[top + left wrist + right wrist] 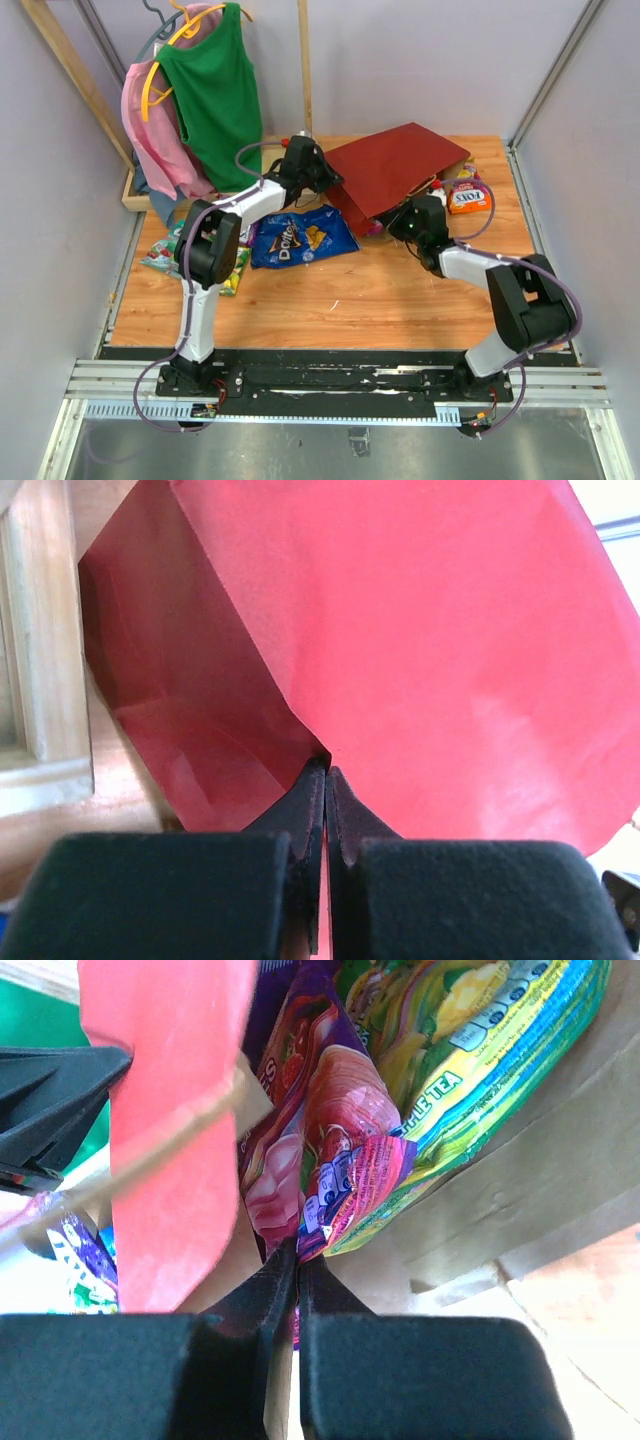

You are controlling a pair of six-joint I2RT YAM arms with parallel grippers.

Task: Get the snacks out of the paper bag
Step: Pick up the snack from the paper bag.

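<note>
Nearest the arm bases, the overhead view shows bare wooden table [350, 300]. Beyond it, on the left, lie a few small packets [165, 255] and the blue Doritos bag [300, 238], all flat on the wood and outside the paper bag [395, 165]. An orange packet [468, 198] lies at the right, just beside the bag's mouth.

The right gripper [400, 218] points into that mouth, though the overhead view cannot show what it has. Its wrist camera settles this. The right gripper [298, 1255] has its jaws pressed together on the bottom corner of a purple candy packet [330, 1130], with a sliver of purple showing between the fingers. A green-yellow packet [470, 1070] lies against the purple one on the bag's brown inner wall [560, 1190]. The red outer flap [170, 1110] and a pale cord handle [170, 1135] cross the left of that view.

Farther back, the left gripper [325, 185] meets the bag's left edge. Up close, the left gripper [325, 770] is clamped on a fold of the red paper [450, 660], its fingers fully together with only paper between them. The bag lies on its side, tilted up off the table.

Farthest away, a green garment [215, 90] and a pink garment [150, 120] hang from the wooden rack [70, 60]. Only the overhead view shows the garments in full.
</note>
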